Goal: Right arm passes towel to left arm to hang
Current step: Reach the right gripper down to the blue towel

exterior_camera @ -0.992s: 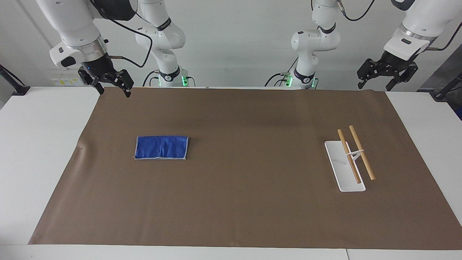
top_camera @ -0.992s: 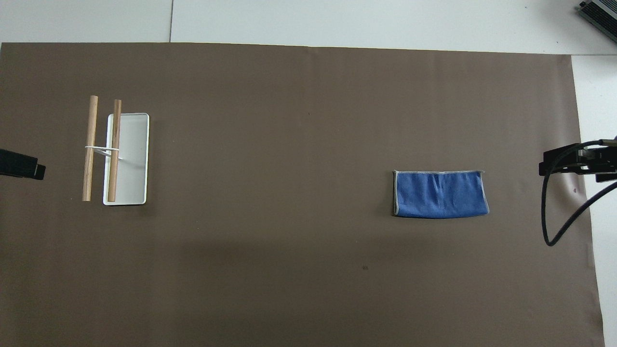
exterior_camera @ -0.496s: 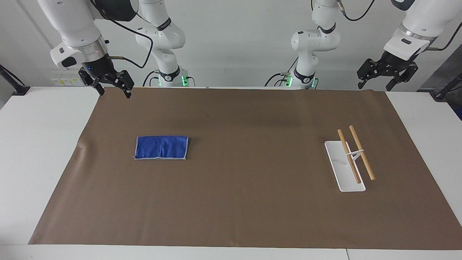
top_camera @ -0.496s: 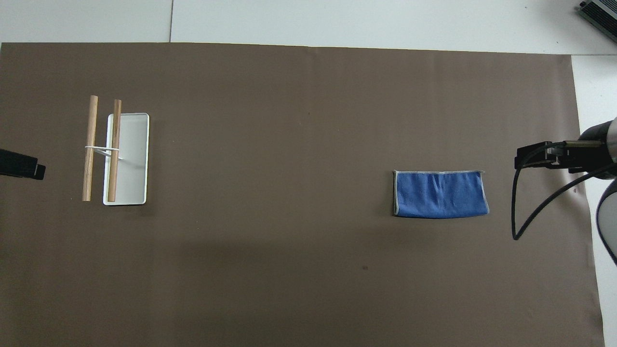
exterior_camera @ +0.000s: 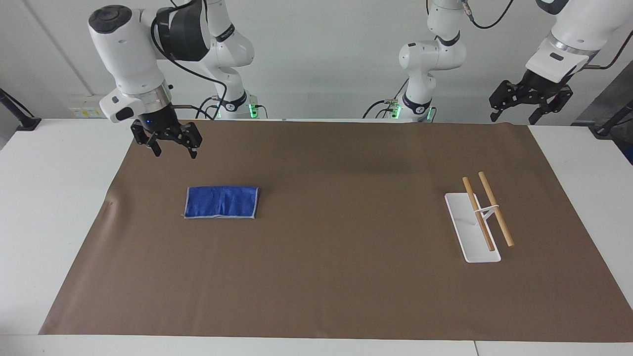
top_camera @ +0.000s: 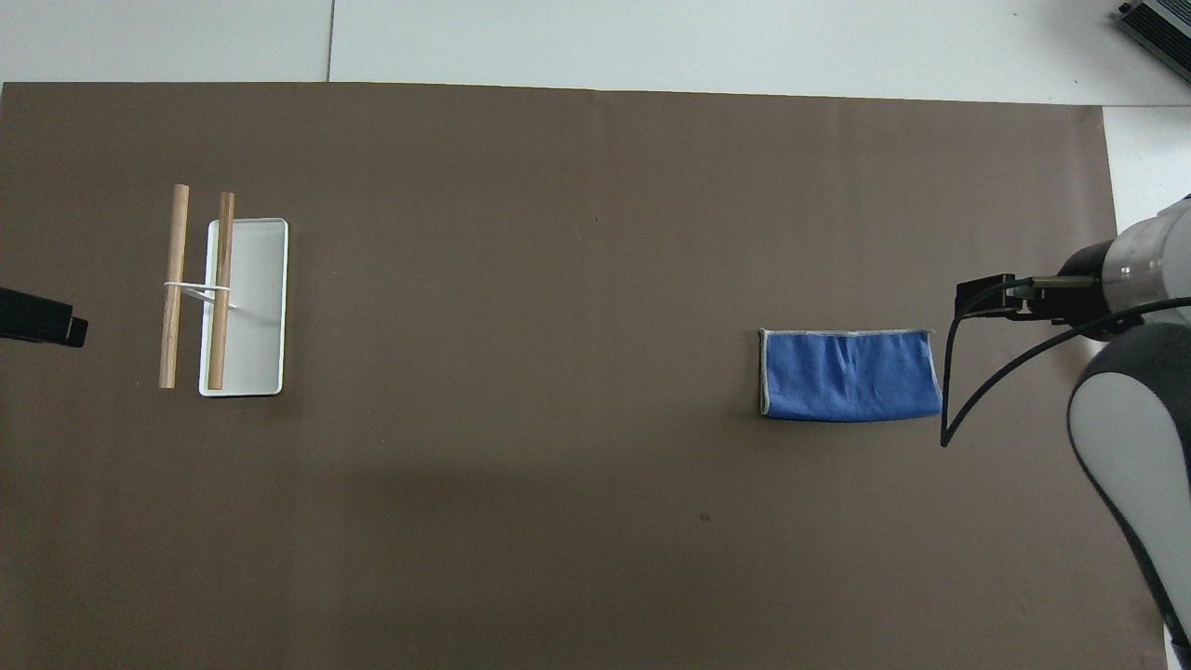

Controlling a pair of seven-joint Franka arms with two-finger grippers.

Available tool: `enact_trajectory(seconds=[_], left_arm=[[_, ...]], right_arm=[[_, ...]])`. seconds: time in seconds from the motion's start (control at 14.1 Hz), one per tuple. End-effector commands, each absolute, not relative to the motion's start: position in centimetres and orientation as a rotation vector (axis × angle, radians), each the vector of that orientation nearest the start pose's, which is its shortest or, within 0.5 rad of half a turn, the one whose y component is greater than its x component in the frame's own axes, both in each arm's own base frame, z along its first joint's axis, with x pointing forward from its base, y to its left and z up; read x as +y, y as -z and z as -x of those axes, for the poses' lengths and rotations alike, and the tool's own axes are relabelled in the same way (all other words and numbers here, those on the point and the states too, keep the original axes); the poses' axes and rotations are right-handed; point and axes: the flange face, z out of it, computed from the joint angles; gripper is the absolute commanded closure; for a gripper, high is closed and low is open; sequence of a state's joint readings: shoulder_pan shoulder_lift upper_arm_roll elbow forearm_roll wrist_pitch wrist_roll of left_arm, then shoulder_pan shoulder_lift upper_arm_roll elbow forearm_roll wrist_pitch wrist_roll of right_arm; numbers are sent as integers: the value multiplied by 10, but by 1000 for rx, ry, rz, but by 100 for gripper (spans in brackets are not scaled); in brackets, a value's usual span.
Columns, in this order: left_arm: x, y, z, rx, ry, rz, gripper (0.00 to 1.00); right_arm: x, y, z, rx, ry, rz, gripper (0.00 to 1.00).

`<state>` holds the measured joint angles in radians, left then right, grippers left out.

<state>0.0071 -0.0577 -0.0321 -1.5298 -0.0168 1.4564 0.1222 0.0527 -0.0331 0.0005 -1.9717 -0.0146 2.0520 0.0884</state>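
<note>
The right claw (exterior_camera: 171,146) hangs in the air over the brown mat (exterior_camera: 336,287) toward the right arm's end of the worktop (exterior_camera: 59,198), its fingers spread and grasping nothing. In the overhead view only the right arm's wrist and black cable show, just beside the towel's short edge and not over the cloth. The left claw (exterior_camera: 530,101) waits raised at the left arm's end, near the middle of the mat's short edge, also released and empty; in the overhead view just its black tip (top_camera: 42,318) enters at the edge.

The towel (exterior_camera: 221,201) lies flat on the mat, toward the right arm's end, apart from both claws. It is a blue rectangle, and its long axis runs along the worktop's length, from one arm's end toward the other. A pale grey trim (top_camera: 842,332) lines its edge farther from the robots and the short edge that faces the left arm's end; the edge nearer the robots bows slightly.

Well apart from it, toward the left arm's end, a white rack base (top_camera: 251,354) rests on the mat, carrying two wooden bars (top_camera: 174,279) side by side. The bars' long axes run nearer-to-farther, crosswise to the towel's.
</note>
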Motion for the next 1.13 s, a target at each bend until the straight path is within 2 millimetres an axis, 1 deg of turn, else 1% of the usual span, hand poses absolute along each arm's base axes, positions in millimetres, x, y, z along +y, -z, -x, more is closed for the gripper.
enact_trajectory(seconds=[0.0, 0.07, 0.21, 0.5, 0.57, 0.71, 0.78, 0.85, 0.92, 1.06], left_arm=[[-12, -665, -517, 238, -34, 3133, 0], [-12, -665, -517, 238, -36, 3133, 0], [-12, -665, -517, 238, -34, 3133, 0], [-12, -665, -517, 238, -34, 3133, 0], [-12, -665, -517, 238, -36, 3133, 0], [-12, -665, -517, 238, -36, 3133, 0], [-12, -665, -517, 238, -36, 3133, 0], [-12, -665, -517, 238, -36, 3133, 0], [-12, -665, -517, 238, -36, 3133, 0], [-12, -665, -517, 238, -36, 3133, 0]], right_arm=[[40, -454, -561, 60, 194, 3137, 0], [40, -439, -564, 67, 175, 3138, 0], [40, -414, -566, 54, 160, 3140, 0], [40, -358, -563, 41, 172, 3137, 0], [36, -349, -561, 46, 188, 3136, 0], [40, -335, -552, 33, 172, 3137, 0], [39, -329, -546, 28, 167, 3138, 0], [34, -325, -545, 32, 198, 3135, 0], [33, -317, -541, 32, 219, 3132, 0], [39, -297, -529, 38, 257, 3124, 0]])
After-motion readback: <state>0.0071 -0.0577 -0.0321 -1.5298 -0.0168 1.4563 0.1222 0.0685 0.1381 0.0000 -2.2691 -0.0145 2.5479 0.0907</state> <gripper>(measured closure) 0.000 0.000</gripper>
